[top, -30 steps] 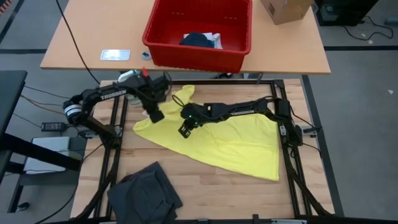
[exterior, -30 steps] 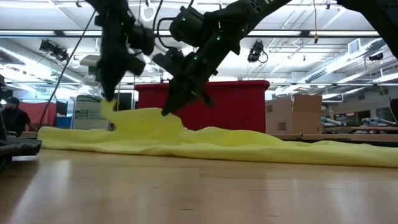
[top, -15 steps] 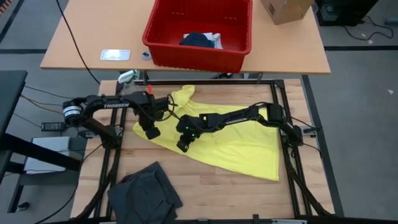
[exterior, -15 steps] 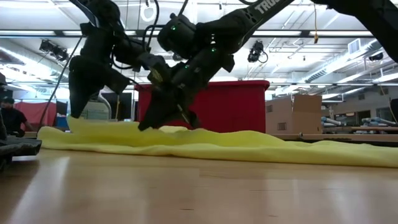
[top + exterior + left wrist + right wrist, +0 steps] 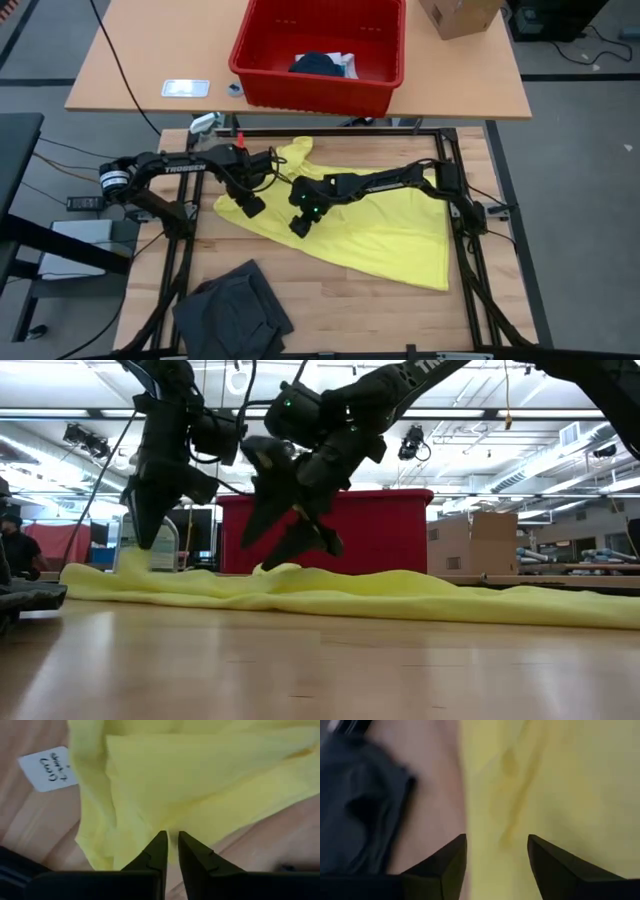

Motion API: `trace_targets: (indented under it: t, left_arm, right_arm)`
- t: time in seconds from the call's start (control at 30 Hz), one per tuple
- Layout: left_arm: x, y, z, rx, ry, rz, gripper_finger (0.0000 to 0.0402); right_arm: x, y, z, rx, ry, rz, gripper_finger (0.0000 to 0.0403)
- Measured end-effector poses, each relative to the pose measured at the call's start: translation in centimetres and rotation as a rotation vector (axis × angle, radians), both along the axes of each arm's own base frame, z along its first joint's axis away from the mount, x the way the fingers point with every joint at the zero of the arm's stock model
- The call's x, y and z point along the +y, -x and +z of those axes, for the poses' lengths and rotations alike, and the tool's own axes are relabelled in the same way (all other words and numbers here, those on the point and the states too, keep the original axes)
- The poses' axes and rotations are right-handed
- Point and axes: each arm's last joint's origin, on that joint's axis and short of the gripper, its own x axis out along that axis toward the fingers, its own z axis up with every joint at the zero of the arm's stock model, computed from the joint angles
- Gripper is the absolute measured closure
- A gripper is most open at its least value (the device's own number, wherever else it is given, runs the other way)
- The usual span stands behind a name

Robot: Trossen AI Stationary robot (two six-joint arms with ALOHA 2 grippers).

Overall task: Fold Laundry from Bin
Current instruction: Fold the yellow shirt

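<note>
We see both grippers just let go: right gripper (image 5: 298,228) now spread wide, left gripper (image 5: 253,207) barely parted, both lifted off the yellow garment (image 5: 380,235) lying flat mid-tabletop, so this fold looks placed; more laundry waits in the bin (image 5: 318,95) beyond the far edge.

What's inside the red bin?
In the bin lie a dark blue garment and something white beside it. Anything under them is covered.

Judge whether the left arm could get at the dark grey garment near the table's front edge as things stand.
Probably yes. The left hand hangs just above the yellow garment, holding nothing, and bare table lies between it and the dark grey garment.
</note>
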Motion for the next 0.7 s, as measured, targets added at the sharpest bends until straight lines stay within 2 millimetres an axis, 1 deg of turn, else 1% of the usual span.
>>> trace_targets:
  t: [0.07, 0.13, 0.23, 0.3, 0.37, 0.43, 0.53, 0.6, 0.7]
  left_arm:
    - [-0.1, -0.1, 0.1, -0.003, -0.002, 0.012, 0.034]
    - [-0.3, 0.0, 0.2, 0.008, 0.002, 0.023, 0.0332]
    - [-0.3, -0.4, 0.4, -0.04, -0.018, 0.026, 0.0321]
    - [-0.2, -1.1, 0.4, -0.1, -0.04, 0.016, 0.0314]
    - [0.0, -1.7, 0.4, -0.163, -0.063, 0.001, 0.0308]
    - [0.2, -2.1, 0.5, -0.212, -0.085, -0.004, 0.0304]
    - [0.5, -2.4, 0.6, -0.244, -0.096, 0.0, 0.0303]
    - [0.6, -2.2, 0.6, -0.231, -0.088, 0.005, 0.0303]
    - [0.4, -2.1, 0.6, -0.234, -0.031, -0.004, 0.0303]
  right_arm:
    - [-0.9, 0.1, 0.1, -0.003, 0.05, -0.043, 0.0188]
    - [-1.5, 0.0, -0.1, -0.015, 0.057, -0.041, 0.0192]
    - [-1.8, -0.1, -0.8, -0.007, 0.056, -0.03, 0.02]
    - [-1.8, 0.1, -1.3, 0.011, 0.111, -0.054, 0.0205]
    - [-2.3, 0.6, -1.8, 0.057, 0.174, -0.112, 0.021]
    - [-3.2, 1.2, -2.2, 0.14, 0.216, -0.205, 0.0215]
    - [-4.4, 1.8, -2.4, 0.201, 0.226, -0.324, 0.0222]
    - [-4.8, 1.8, -2.2, 0.19, 0.205, -0.325, 0.0225]
    - [-4.5, 1.5, -0.8, 0.101, 0.168, -0.244, 0.0227]
